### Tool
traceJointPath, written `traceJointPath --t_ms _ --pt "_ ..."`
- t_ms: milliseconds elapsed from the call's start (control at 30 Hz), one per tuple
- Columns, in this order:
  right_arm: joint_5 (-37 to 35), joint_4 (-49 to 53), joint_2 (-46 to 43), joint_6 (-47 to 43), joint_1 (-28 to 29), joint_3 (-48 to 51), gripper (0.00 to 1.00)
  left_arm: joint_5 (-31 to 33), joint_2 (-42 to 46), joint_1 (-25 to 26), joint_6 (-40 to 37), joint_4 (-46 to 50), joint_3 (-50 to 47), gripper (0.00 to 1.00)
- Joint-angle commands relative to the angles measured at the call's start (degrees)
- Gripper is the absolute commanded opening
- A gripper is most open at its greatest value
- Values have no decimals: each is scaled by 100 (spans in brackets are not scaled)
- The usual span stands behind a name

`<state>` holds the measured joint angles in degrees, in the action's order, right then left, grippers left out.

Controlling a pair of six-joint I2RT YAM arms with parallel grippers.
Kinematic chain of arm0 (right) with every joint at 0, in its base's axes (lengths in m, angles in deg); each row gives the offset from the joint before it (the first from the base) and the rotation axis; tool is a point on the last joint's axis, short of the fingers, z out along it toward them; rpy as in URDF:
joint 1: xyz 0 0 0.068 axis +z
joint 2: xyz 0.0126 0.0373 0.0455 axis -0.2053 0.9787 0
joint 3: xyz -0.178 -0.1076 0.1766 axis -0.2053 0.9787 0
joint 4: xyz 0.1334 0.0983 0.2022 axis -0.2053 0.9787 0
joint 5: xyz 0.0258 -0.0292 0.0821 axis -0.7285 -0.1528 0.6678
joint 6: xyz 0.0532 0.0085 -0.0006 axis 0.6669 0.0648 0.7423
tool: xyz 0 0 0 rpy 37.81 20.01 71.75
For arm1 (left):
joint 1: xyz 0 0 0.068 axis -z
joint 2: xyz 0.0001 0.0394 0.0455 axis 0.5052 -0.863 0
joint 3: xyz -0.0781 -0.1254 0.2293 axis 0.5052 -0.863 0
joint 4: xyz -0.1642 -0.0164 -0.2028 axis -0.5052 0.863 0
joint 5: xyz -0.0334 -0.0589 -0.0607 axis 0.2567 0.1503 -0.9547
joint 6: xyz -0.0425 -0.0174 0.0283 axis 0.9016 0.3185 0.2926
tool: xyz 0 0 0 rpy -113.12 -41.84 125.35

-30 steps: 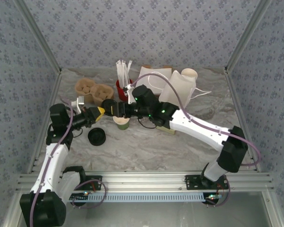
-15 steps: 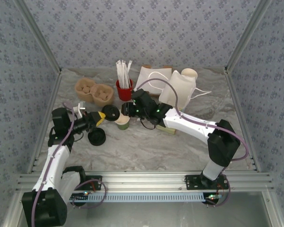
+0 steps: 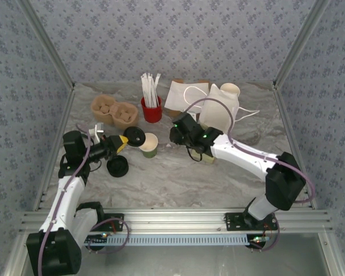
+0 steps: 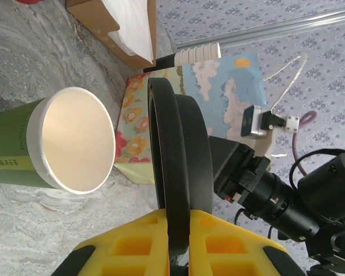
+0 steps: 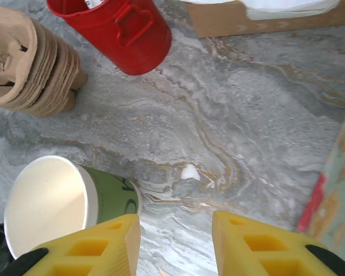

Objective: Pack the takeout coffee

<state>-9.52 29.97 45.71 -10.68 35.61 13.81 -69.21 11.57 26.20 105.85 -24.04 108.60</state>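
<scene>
Item 1, left jaws (image 4: 175,241): mine, closed on the rim of the black lid (image 4: 178,161). The lid is pinched by one edge, so its open face stays free to go onto a cup mouth.

Item 2, green cup (image 3: 149,145): stands on the table (image 3: 178,178), left of centre, roughly midway between the near and far edges. It is on the near side of the red cup (image 3: 151,109). It is upright, with its long axis vertical and its uncovered mouth facing up. The lid hangs just beside its rim on the left-edge side, and my wrist view shows a gap between them. I judge capping to be the step in hand.

Item 3, right jaws (image 5: 175,230): mine, parted, with nothing between them. They are clear of the cup on its right-edge side, which leaves room for the lid.

Item 4, spare lid (image 3: 117,167): lies flat on the table, nearer the near edge than the cup.

Item 5, paper bag (image 3: 221,112): stands toward the far right, well apart from the cup.
</scene>
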Motion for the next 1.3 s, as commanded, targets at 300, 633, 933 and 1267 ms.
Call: traceJointPath --t_ms 300,633,933,1267 --pt "-390 931 -715 -285 -280 450 39 -203 -137 -40 -96 -343 36 13" --pt "329 545 -1060 -290 -273 441 40 -222 -400 88 -89 -562 14 13" --pt "1626 -931 -480 266 7 138 45 -94 -901 342 -146 -842 62 14" --pt "2145 -1273 641 449 141 -743 42 -68 -1211 469 -250 -962 -14 14"
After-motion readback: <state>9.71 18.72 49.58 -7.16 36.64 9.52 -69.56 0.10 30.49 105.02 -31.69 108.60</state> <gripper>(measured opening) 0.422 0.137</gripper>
